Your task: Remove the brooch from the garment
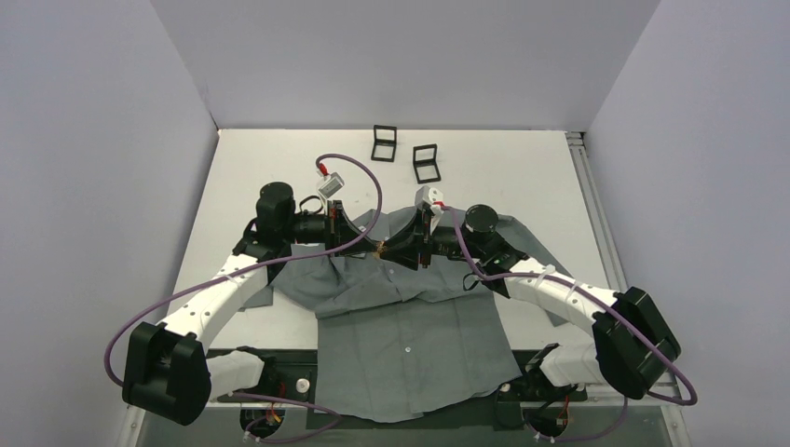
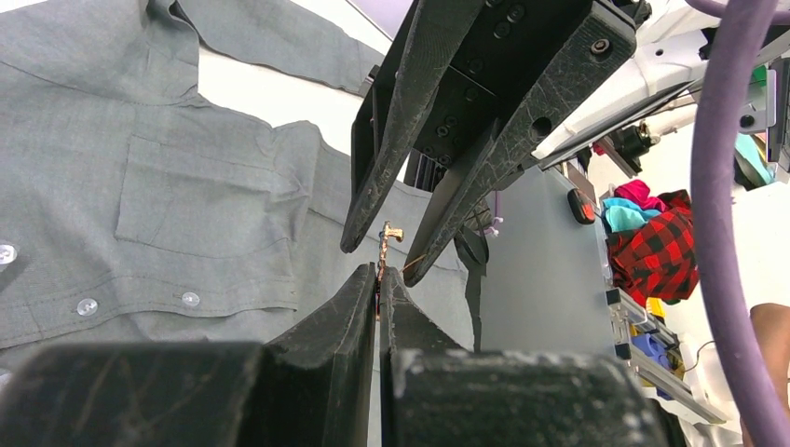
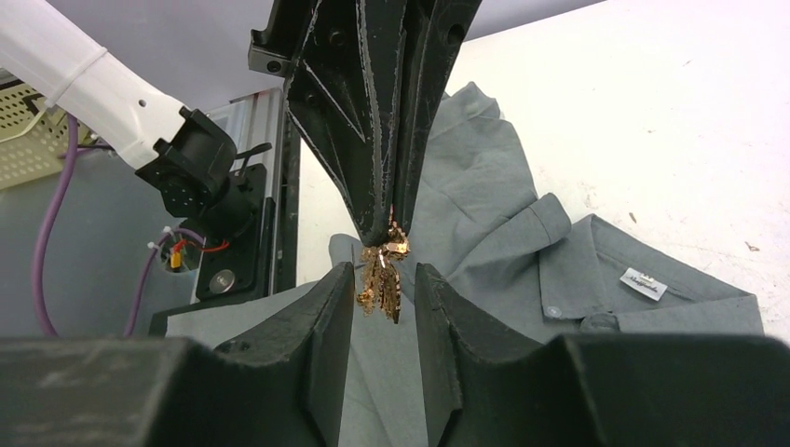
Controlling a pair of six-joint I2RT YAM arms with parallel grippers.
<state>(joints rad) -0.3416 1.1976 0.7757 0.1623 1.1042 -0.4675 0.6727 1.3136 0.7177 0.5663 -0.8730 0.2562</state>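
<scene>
Coppery-gold dangling metal brooch [image 3: 377, 284] hangs clamped in the closed left gripper [image 3: 393, 222] above a grey collared fabric shirt [image 3: 522, 251]; the right gripper [image 3: 384, 272] brackets it narrowly, jaws slightly apart.

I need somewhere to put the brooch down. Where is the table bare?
Bare white table lies right of the two black square frames, beyond the grey shirt; also its far left corner. Crowded mid-shirt, where the left gripper and right gripper meet.
</scene>
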